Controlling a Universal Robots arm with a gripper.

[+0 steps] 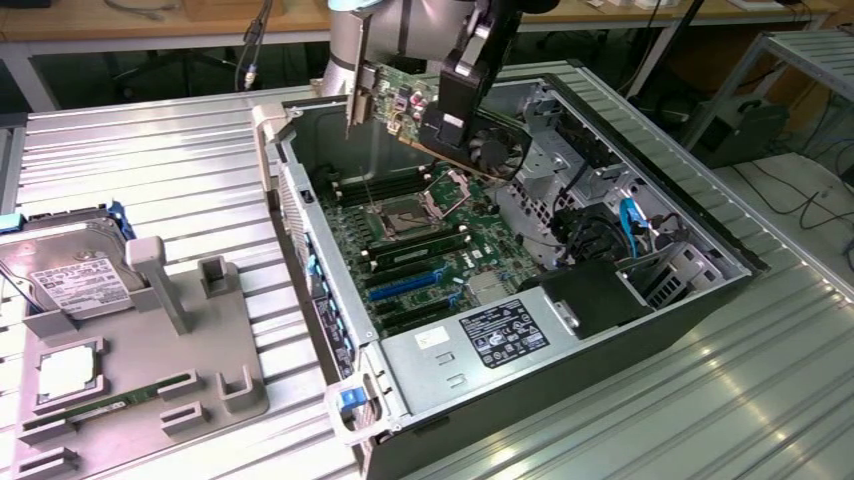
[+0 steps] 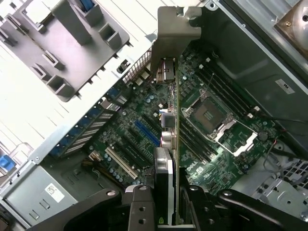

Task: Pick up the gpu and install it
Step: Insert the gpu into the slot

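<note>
My gripper (image 1: 454,100) is shut on the gpu (image 1: 416,108), a dark card with a black round fan (image 1: 499,150) and a silvery end bracket (image 1: 358,112). The card hangs tilted in the air over the far end of the open computer case (image 1: 667,215), above the motherboard (image 1: 441,240). In the wrist view the gpu (image 2: 176,120) runs edge-on away from my gripper (image 2: 172,211), its bracket (image 2: 177,29) farthest out. The black fingers (image 2: 139,207) clamp the card from both sides. A blue expansion slot (image 1: 407,286) (image 2: 147,132) lies free on the board below.
A grey holder tray (image 1: 147,330) at the exterior view's left carries a silver hard drive (image 1: 74,275) and a green memory stick (image 1: 114,405). Inside the case sit a power supply (image 1: 497,335), blue cables (image 1: 627,225) and the CPU socket (image 1: 404,212). All stands on a ribbed metal table (image 1: 160,160).
</note>
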